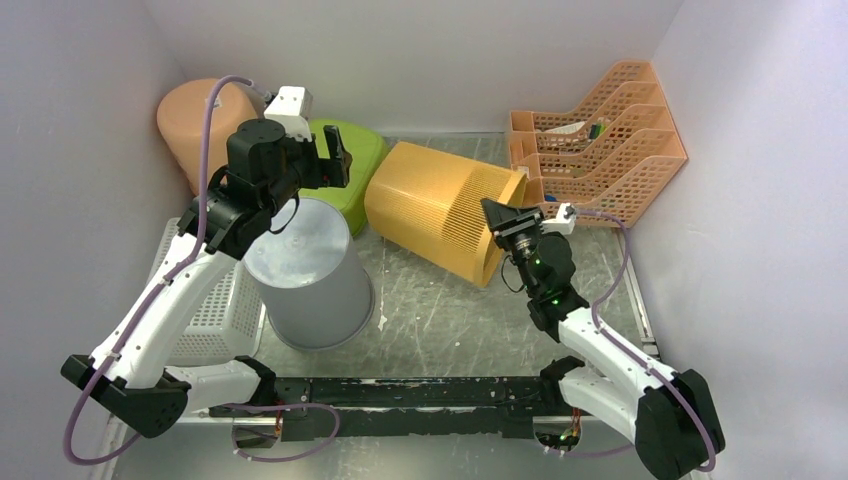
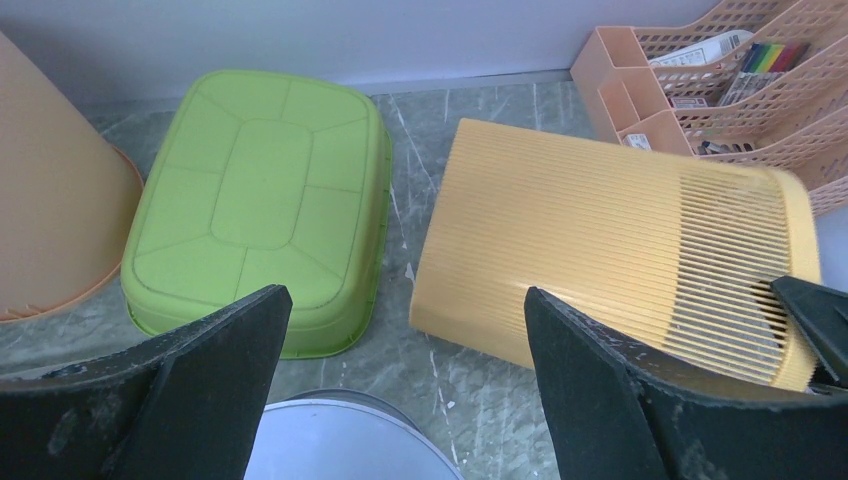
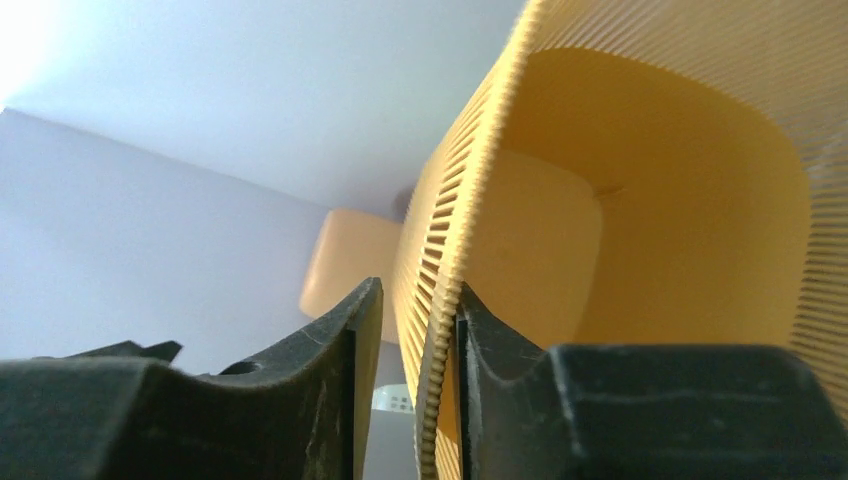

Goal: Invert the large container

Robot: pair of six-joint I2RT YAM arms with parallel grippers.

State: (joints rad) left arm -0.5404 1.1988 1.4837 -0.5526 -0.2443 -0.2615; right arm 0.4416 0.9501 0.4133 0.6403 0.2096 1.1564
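White walls enclose a scuffed metal table [image 1: 440, 310]. A yellow slatted bin [image 1: 440, 208] lies tipped on its side, its thin rim loose between the right gripper's [image 3: 417, 290] parted jaws. It looks like light, stiff plastic, and the rim suits gripping. The right wrist view shows that most clearly. The left gripper's [image 2: 402, 292] jaws gape apart, with the bin just beyond them.

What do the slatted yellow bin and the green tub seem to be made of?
The yellow bin looks like moulded plastic, matte: uniform colour, thin even ribs and slots. The green tub also looks plastic, smooth with a slight sheen, with moulded panel lines on its upturned base.
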